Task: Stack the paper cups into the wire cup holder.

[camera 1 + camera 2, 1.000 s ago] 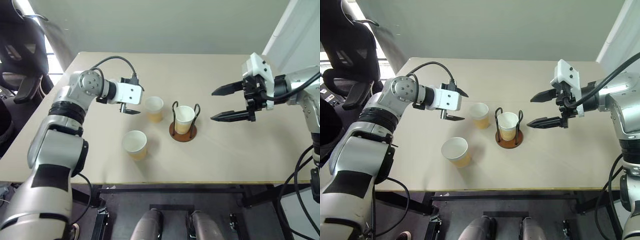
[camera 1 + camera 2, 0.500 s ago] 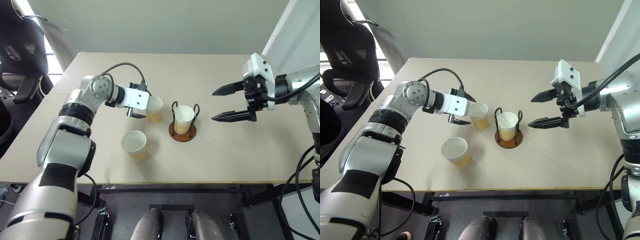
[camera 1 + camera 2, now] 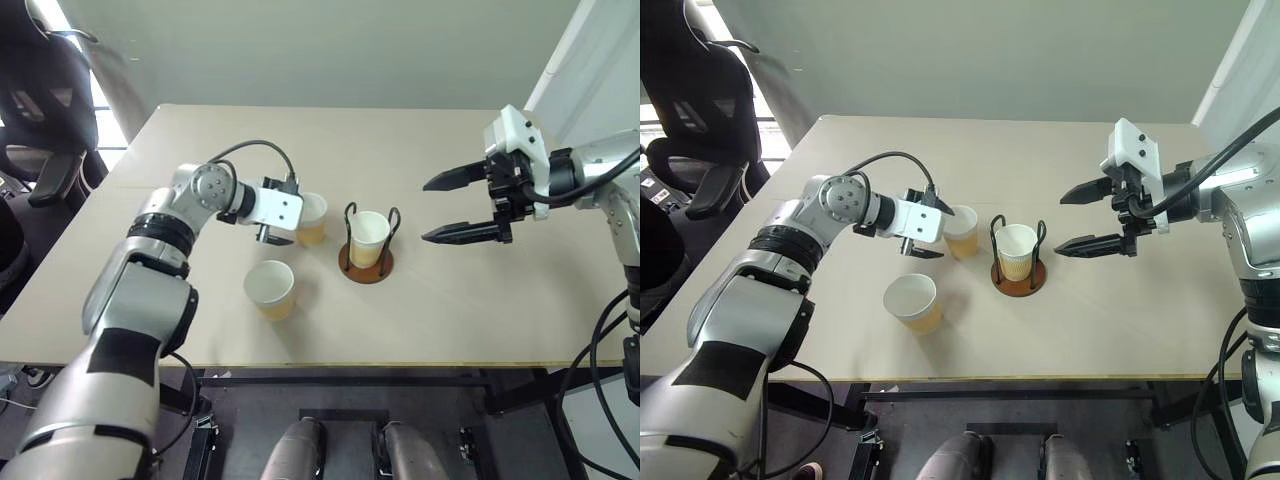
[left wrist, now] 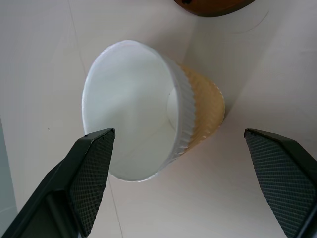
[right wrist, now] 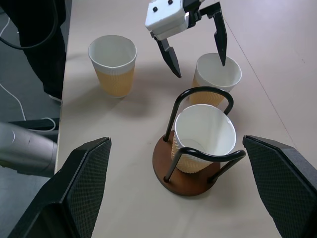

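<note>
Three tan paper cups with white insides show. One cup (image 3: 368, 238) stands upright inside the wire cup holder (image 3: 365, 265), a brown disc with two black loops. A second cup (image 3: 311, 217) stands upright just left of the holder. My left gripper (image 3: 283, 214) is open, with one finger on each side of this cup's upper part (image 4: 148, 134); I see no contact. The third cup (image 3: 271, 289) stands alone nearer the table's front edge. My right gripper (image 3: 445, 207) hangs open in the air to the right of the holder, holding nothing.
The beige table (image 3: 480, 310) has bare room to the right of the holder and along the back. A black office chair (image 3: 40, 90) stands off the table's left side. A black cable (image 3: 250, 148) loops over my left wrist.
My left gripper has moved right and slightly down, from beside the second cup to straddling it. The right gripper and the cups have kept their places.
</note>
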Tool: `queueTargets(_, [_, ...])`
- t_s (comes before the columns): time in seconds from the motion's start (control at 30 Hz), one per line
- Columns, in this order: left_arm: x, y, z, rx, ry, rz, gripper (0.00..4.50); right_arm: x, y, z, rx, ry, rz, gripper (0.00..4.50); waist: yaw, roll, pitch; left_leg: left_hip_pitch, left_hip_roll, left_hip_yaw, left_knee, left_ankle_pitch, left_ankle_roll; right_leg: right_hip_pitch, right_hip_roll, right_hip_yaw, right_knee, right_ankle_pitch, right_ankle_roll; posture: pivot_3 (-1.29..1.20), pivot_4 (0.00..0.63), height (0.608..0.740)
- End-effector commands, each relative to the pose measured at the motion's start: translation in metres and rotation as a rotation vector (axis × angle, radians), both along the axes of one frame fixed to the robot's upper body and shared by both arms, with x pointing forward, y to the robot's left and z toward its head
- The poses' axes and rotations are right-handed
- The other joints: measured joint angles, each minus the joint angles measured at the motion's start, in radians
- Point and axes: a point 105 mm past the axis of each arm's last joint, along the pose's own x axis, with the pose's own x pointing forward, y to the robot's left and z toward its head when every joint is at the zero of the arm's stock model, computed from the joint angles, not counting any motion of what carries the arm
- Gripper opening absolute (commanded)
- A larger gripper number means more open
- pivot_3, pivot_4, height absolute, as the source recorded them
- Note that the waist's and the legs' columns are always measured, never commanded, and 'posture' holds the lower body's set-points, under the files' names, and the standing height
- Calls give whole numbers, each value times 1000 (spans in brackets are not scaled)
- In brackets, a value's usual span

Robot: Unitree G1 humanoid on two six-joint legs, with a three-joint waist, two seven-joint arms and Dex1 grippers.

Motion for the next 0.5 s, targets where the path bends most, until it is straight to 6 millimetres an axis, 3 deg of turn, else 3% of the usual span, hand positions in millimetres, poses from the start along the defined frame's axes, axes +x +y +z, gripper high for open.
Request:
queueTargets(0.03, [2, -2, 3, -4, -18, 0, 4500, -6, 5, 14, 2, -63, 31, 4382, 0, 0, 0, 0, -1, 1, 0, 0, 0, 0, 1, -1, 0, 0, 0, 0, 150, 740])
queueTargets(0.1, [2, -4, 2, -3, -14, -1, 4500, -7, 5, 14, 1, -63, 29, 4382, 0, 0, 0, 0, 0, 0, 0, 0, 0, 0, 0, 0, 0, 0, 0, 0, 150, 740])
queueTargets(0.2, [1, -5, 0, 6, -5, -9, 3891, -8, 4, 14, 0, -61, 27, 4431, 0, 0, 0, 0, 0, 1, 0, 0, 0, 0, 0, 0, 0, 0, 0, 0, 150, 740])
queueTargets(0.5, [-3, -4, -3, 33, 34, -26, 576, -11, -2, 8, -42, -32, 39, 4431, 1, 0, 0, 0, -1, 1, 0, 1, 0, 1, 1, 0, 0, 0, 0, 0, 150, 740])
